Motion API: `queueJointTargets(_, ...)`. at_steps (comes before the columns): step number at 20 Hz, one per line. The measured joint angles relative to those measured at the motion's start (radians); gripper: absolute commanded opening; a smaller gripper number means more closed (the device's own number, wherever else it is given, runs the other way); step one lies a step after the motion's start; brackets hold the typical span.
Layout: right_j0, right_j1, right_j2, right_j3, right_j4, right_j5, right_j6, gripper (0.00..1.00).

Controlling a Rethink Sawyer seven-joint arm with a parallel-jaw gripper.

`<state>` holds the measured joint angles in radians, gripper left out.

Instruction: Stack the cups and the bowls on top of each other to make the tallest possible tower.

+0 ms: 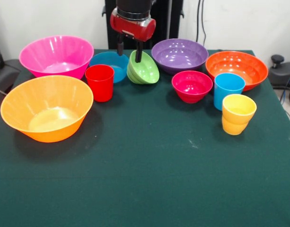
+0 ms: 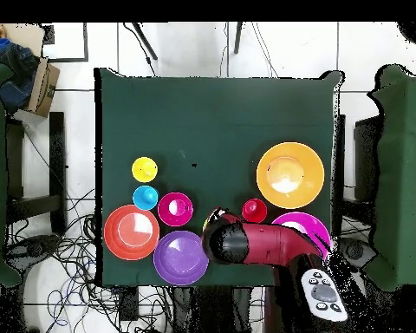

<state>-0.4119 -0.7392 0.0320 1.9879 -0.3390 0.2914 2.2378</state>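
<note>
My gripper (image 1: 129, 51) is at the table's far side, open at the rim of the small green bowl (image 1: 144, 70), which is tilted with one finger inside it. The small blue bowl (image 1: 109, 64) sits just left of it and the red cup (image 1: 100, 82) stands in front of it. The purple bowl (image 1: 179, 54), crimson-pink bowl (image 1: 192, 85) and orange bowl (image 1: 237, 68) lie to the right. The sky-blue cup (image 1: 228, 87) and yellow cup (image 1: 238, 113) stand upright near them. The large pink bowl (image 1: 55, 56) and yellow-orange bowl (image 1: 45, 106) sit at the left.
In the overhead view the red arm (image 2: 246, 244) covers the gripper, the green bowl and the blue bowl. The dark green table (image 1: 149, 179) has open cloth across its near half. Cables lie on the floor (image 2: 73, 251) beside the table.
</note>
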Motion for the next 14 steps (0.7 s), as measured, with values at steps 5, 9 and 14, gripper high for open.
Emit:
queueJointTargets(5,-0.036,-0.022,0.033,0.000,-0.038,0.000,0.000,1.00)
queueJointTargets(9,-0.048,-0.028,0.058,0.000,-0.056,0.000,0.000,1.00)
queueJointTargets(14,-0.047,-0.028,0.070,0.000,-0.074,0.000,0.000,1.00)
